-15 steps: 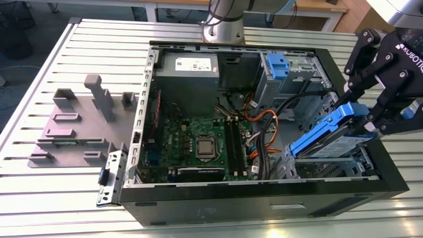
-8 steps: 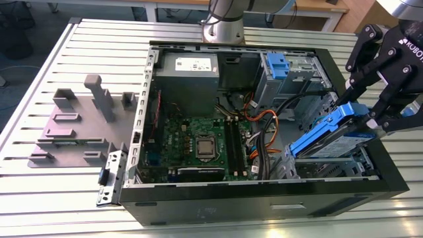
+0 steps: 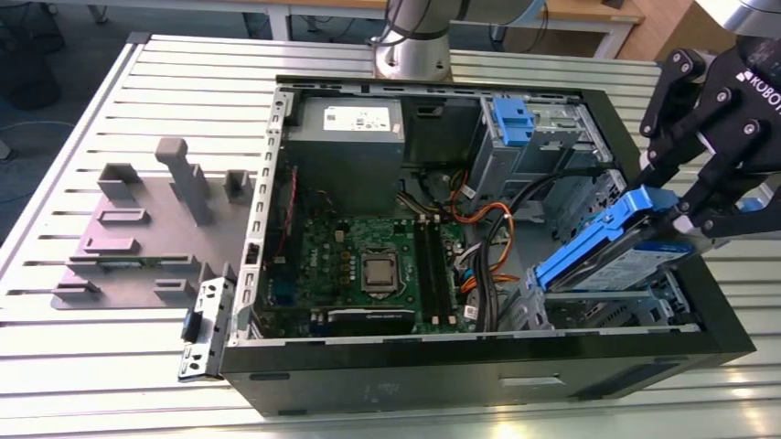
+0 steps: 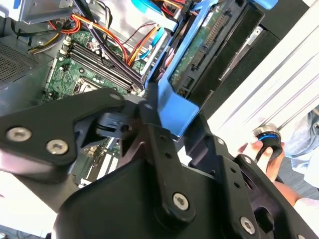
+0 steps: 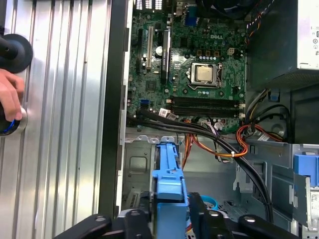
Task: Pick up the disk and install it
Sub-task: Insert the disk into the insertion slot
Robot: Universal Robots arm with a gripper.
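The disk [image 3: 604,251], a flat drive in bright blue carrier rails, hangs tilted over the metal drive bay [image 3: 610,306] in the open computer case [image 3: 488,370], at the exterior view's right. My gripper [image 3: 690,215] is closing on the disk's raised end, its black fingers either side of it and not yet clamped. In the second wrist view the disk [image 4: 172,107] runs away from the fingers, with its green circuit board facing the camera. The first wrist view has the disk's blue rail [image 5: 167,174] edge-on between the gripper [image 5: 169,216] fingers, above the bay floor.
Inside the case lie the motherboard [image 3: 366,265], a grey power-supply box [image 3: 347,123], orange and black cables [image 3: 482,229] and another blue caddy [image 3: 510,119]. A grey fixture plate [image 3: 134,229] lies at the exterior view's left. A person's hand [image 5: 7,99] holds a device beside the case.
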